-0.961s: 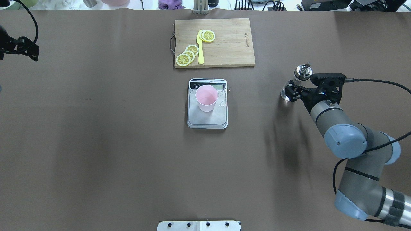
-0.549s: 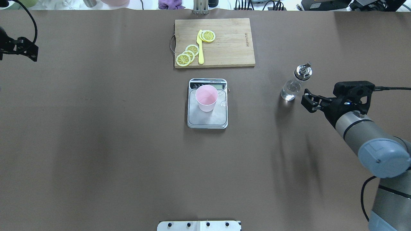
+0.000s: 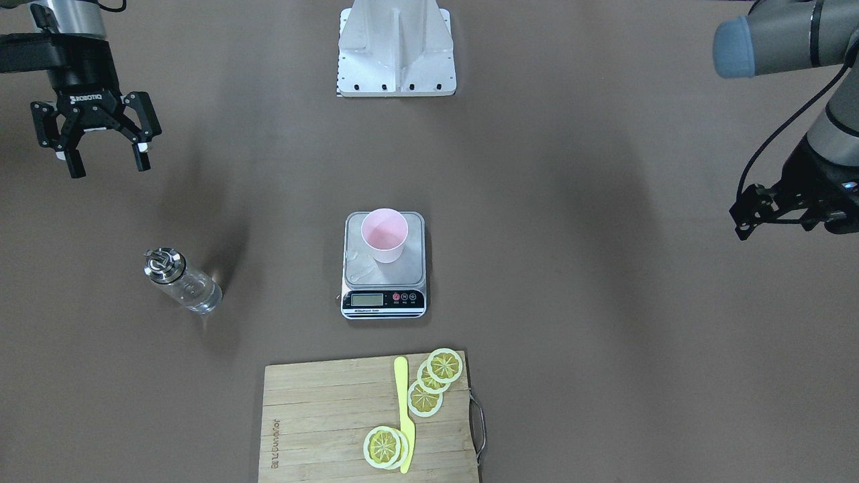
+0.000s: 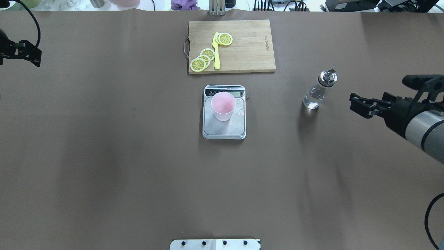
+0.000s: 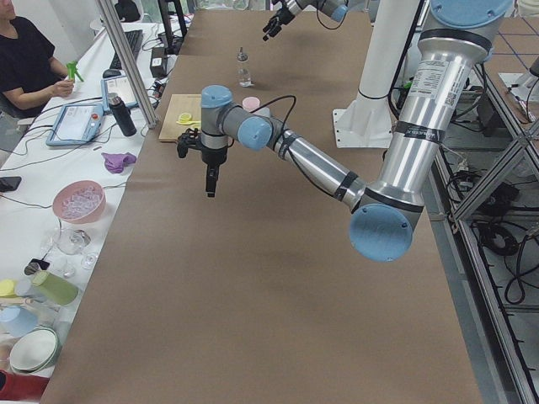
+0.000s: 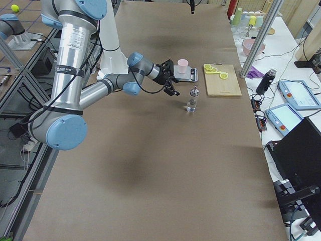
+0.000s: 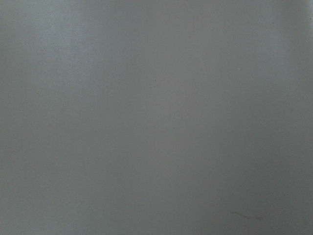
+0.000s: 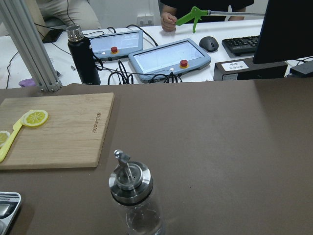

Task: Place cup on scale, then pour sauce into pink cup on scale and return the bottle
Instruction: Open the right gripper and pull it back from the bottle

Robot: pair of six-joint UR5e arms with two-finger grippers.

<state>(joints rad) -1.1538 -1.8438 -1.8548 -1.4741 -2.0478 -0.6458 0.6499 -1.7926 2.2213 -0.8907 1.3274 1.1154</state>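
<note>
The pale pink cup (image 4: 223, 106) stands upright on the silver plate of the scale (image 4: 224, 131), also in the front view, where the cup (image 3: 384, 235) sits on the scale (image 3: 356, 268). The clear glass bottle (image 4: 316, 93) with silver spout stands alone on the table, a little clear sauce (image 4: 311, 101) at its bottom; it also shows in the front view (image 3: 182, 282) and the right wrist view (image 8: 132, 196). My right gripper (image 4: 360, 106) is open and empty, right of the bottle and apart from it (image 3: 104, 159). My left gripper (image 4: 36, 61) is open and empty at the far left (image 3: 738, 228).
A wooden cutting board (image 4: 249, 52) with lemon slices (image 4: 203, 59) and a yellow knife (image 4: 216, 52) lies behind the scale. The robot's white base plate (image 4: 215, 244) is at the near edge. Operators' desk items lie past the far edge.
My right gripper has drawn back from the bottle to the right, leaving it standing alone. The cup, scale and left arm have not moved.
</note>
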